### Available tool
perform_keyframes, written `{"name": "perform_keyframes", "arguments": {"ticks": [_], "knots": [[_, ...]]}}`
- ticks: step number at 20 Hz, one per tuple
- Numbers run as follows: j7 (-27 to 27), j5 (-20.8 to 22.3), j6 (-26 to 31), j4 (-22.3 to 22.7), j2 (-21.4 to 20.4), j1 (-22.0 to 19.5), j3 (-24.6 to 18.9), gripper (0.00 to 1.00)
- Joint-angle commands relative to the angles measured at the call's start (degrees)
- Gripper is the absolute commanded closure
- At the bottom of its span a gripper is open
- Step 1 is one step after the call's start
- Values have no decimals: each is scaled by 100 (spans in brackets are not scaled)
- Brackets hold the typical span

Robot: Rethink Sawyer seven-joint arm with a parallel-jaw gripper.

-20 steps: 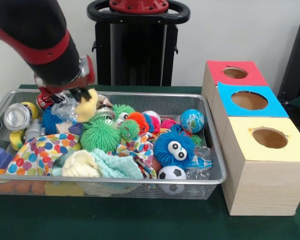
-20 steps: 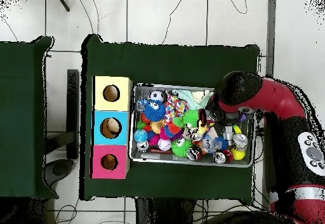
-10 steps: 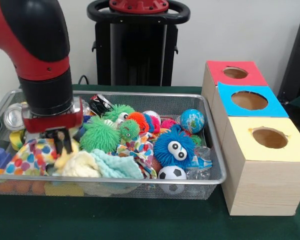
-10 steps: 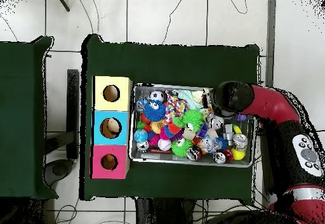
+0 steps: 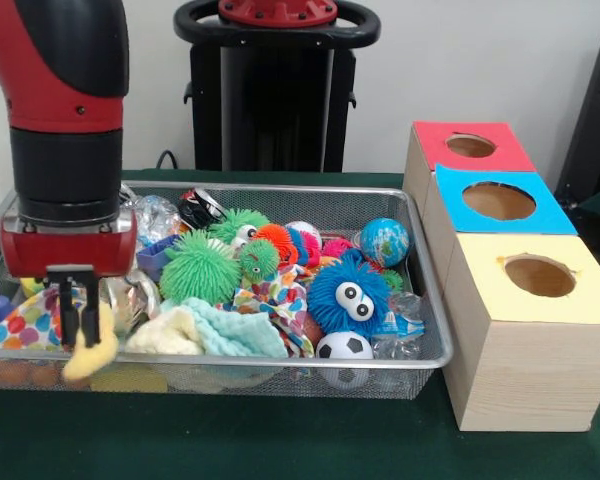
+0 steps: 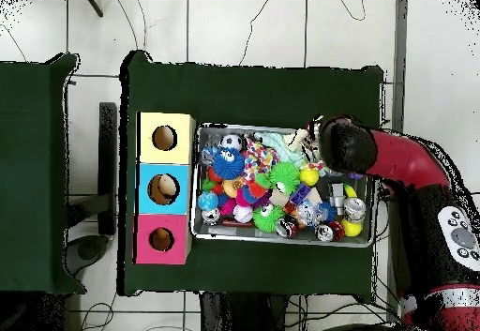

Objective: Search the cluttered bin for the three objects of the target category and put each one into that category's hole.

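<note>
Hand: the hand (image 5: pixel 81 322) hangs at the bin's front left corner in the front view, its two dark fingers (image 5: pixel 68 312) close together and clamped on a soft yellow item (image 5: pixel 92 355) that dangles below them against the front rim.
Arm: the red and black arm (image 5: pixel 65 120) stands upright above the hand; in the overhead view it (image 6: pixel 394 158) reaches over the bin's right end.
Bin: the wire mesh bin (image 5: pixel 280 362) sits on the green bench (image 5: pixel 280 440) and is packed full.
Bin contents: a polka-dot cloth (image 5: pixel 25 322) just beside the hand, a cream cloth (image 5: pixel 165 335) and a mint cloth (image 5: pixel 230 335) along the front, a green spiky ball (image 5: pixel 198 268), a blue fuzzy toy with eyes (image 5: pixel 348 295), a small football (image 5: pixel 342 347), a globe ball (image 5: pixel 384 241) near the back right corner, an orange spiky ball (image 5: pixel 276 240).
Boxes: three wooden boxes stand just beside the bin's right end, a red-topped box (image 5: pixel 468 147), a blue-topped box (image 5: pixel 498 202) and a yellow-topped box (image 5: pixel 536 280), each with a round hole.
Change: a second ago the hand held the yellow item higher, over the back left of the bin; it has since come forward and down to the front rim, with the arm turned upright.
</note>
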State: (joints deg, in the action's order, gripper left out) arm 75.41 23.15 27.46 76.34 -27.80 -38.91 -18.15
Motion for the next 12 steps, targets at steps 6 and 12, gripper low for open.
{"name": "perform_keyframes", "arguments": {"ticks": [6, 12], "knots": [[641, -389, -64, 443, -84, -9, -233, 100], [303, -702, 708, 457, -42, -37, -305, 100]]}}
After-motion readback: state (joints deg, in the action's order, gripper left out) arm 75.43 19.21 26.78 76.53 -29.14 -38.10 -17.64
